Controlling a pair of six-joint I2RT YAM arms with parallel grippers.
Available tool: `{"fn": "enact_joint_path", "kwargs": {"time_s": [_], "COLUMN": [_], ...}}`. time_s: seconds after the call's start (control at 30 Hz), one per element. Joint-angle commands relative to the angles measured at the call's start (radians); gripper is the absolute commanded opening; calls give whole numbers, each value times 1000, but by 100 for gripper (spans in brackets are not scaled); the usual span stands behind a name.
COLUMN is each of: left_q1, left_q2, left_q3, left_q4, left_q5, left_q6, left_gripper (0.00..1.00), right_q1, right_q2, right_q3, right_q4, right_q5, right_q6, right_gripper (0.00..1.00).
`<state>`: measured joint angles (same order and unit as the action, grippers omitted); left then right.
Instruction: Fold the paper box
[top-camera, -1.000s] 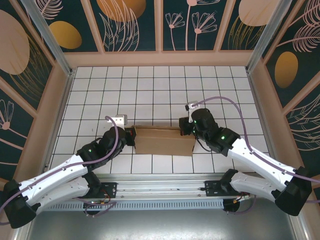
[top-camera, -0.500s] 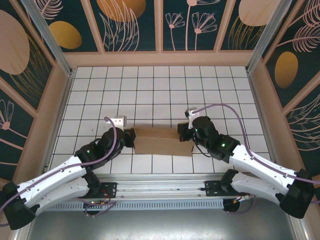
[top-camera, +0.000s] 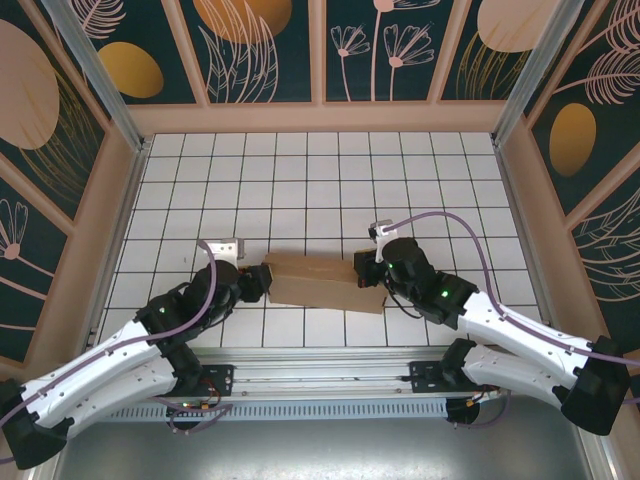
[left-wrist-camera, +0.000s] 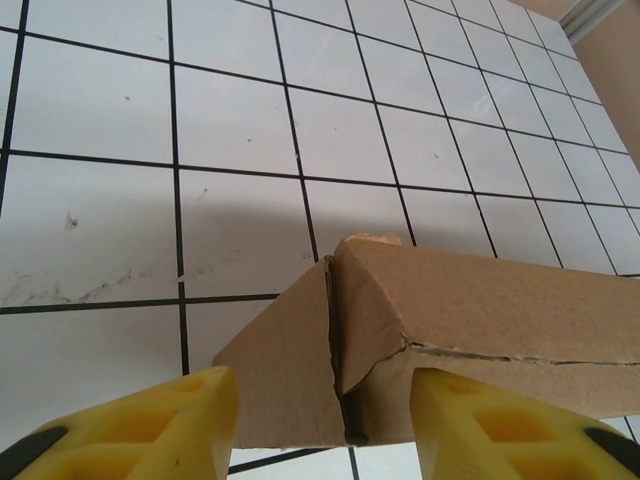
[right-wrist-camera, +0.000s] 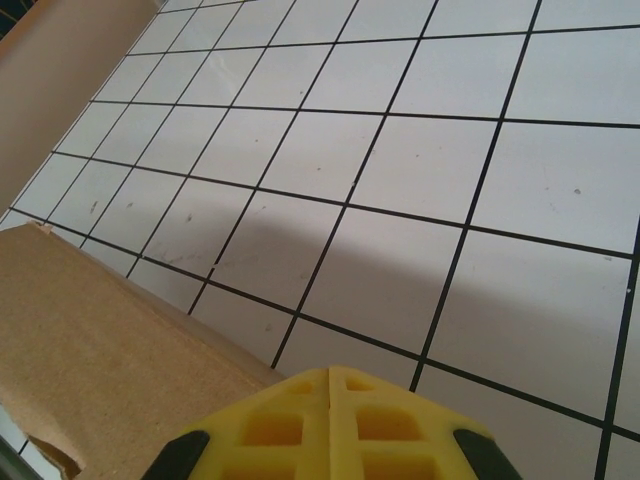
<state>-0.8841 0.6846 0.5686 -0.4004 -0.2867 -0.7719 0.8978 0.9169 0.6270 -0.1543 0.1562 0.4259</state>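
Left gripper (left-wrist-camera: 325, 430): spread, with one yellow finger (left-wrist-camera: 130, 425) on each side of the paper box's (top-camera: 320, 282) left end. Whether the pads touch the cardboard cannot be told.
Risk, left end: the end seam (left-wrist-camera: 335, 350) gapes a little (a ragged crease (left-wrist-camera: 480, 352) also runs off along the side). With the jaws standing wide, that end could spring open and undo the fold.
Risk, middle: nothing pins the box to the tabletop (top-camera: 330, 190), so a nudge from either arm could slide or twist it.
Right gripper (right-wrist-camera: 330, 385): pressed together with nothing between its fingers, its tip over the box, just in from its right end.
Risk, right end: a push here with no counter-hold on the left would likely shove the whole box rather than seat a flap.
Box position: flat on the tabletop between the two grippers, towards the near side.
Long axis: left to right, slightly askew to the grid, with the right end a touch nearer the arm bases.
Facing: broad face up, with a short end towards each gripper.
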Motion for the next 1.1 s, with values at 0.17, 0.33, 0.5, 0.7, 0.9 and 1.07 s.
{"fn": "enact_joint_path", "kwargs": {"time_s": [0.17, 0.33, 0.5, 0.7, 0.9, 1.07], "left_q1": [-6, -5, -4, 13, 36, 44], "left_q2": [-132, -97, 32, 98, 98, 107], "left_q3": [75, 140, 177, 168, 125, 99], "left_q4": [-102, -115, -84, -5, 80, 101], "left_q5": [-81, -124, -121, -60, 75, 119], "left_q6": [-11, 17, 19, 0, -42, -79], "left_gripper": [34, 49, 71, 67, 53, 46], "right_q1": [12, 13, 15, 15, 15, 15], "right_q2": [3, 7, 5, 6, 14, 22], "right_q3": [-39, -41, -38, -35, -35, -36], "right_q4": [-1, 7, 8, 2, 6, 15], "right_q5": [36, 33, 35, 39, 49, 48], "right_q6": [12, 10, 5, 1, -4, -5], "right_gripper": [0, 0, 0, 0, 0, 0]}}
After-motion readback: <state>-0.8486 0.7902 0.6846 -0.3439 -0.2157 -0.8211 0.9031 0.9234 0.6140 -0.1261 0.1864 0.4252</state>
